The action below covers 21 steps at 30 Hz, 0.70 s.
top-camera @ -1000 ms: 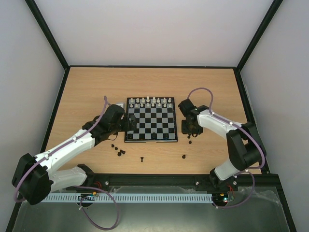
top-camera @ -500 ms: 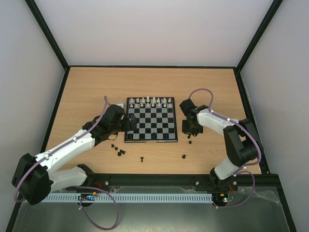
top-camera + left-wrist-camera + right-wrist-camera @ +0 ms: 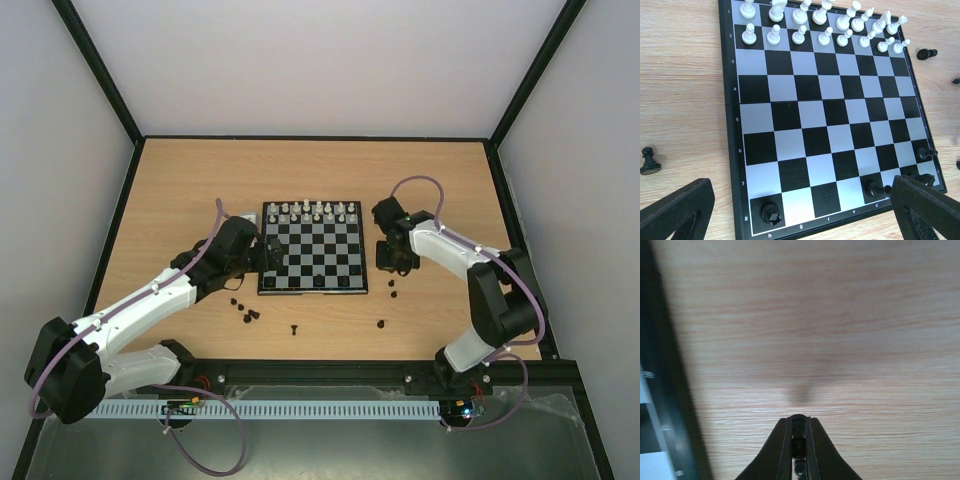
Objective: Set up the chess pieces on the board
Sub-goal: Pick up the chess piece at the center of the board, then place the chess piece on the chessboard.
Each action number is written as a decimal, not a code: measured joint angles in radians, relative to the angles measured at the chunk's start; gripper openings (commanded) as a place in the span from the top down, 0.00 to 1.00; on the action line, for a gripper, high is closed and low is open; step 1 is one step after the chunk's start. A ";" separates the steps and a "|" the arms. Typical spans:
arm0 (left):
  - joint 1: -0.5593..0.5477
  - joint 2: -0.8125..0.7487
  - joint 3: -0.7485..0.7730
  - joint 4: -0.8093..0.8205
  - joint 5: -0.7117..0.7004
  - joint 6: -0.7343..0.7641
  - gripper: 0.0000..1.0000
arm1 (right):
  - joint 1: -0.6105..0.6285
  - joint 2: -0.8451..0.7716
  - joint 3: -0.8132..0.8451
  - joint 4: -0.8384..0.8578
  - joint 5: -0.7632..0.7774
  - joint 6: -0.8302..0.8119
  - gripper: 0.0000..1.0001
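Right gripper (image 3: 798, 421) is pinched together on a tiny black piece (image 3: 798, 442), a dark figure showing only as a sliver in the narrow slot between the two fingers (image 3: 782, 452). So little of it shows that its kind cannot be told. The gripper hangs over bare wood of the table (image 3: 850, 315), just to the right of the board (image 3: 312, 288). The board's black frame runs down the left edge of the right wrist view. A soft shadow lies on the wood just ahead of the fingertips.

Left gripper (image 3: 802, 184) stands wide apart and holds nothing. Its dark fingers (image 3: 675, 212) sit in the two bottom corners of its own view. Seen from overhead, it is at the board's left side, toward the near corner.

The board lies flat in the middle of the table between the two arms. The white pieces (image 3: 749, 34) fill the two ranks along its far edge (marked 1 and 2 on the frame), all upright.

Black is thin on the board:
- One black corner piece (image 3: 771, 214) stands on the square by the printed h and 8.
- Two black pieces (image 3: 879, 190) stand on the nearest rank, toward the right.
- One more black figure (image 3: 927, 152) sits at the right edge on rank 7.

Off the board, loose black pieces (image 3: 248, 317) are scattered on the wood. A small cluster lies near the board's near-left corner, a single one in front of the near edge, and three to the near right. Two of those three are close below the right gripper.
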 measured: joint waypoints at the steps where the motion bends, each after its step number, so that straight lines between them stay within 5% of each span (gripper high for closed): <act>1: 0.000 0.000 0.000 0.000 0.000 0.000 0.00 | 0.000 -0.004 0.016 -0.008 -0.002 -0.003 0.99; 21: 0.000 -0.049 0.000 -0.025 -0.032 -0.008 0.01 | 0.247 0.150 0.376 -0.106 -0.067 -0.030 0.99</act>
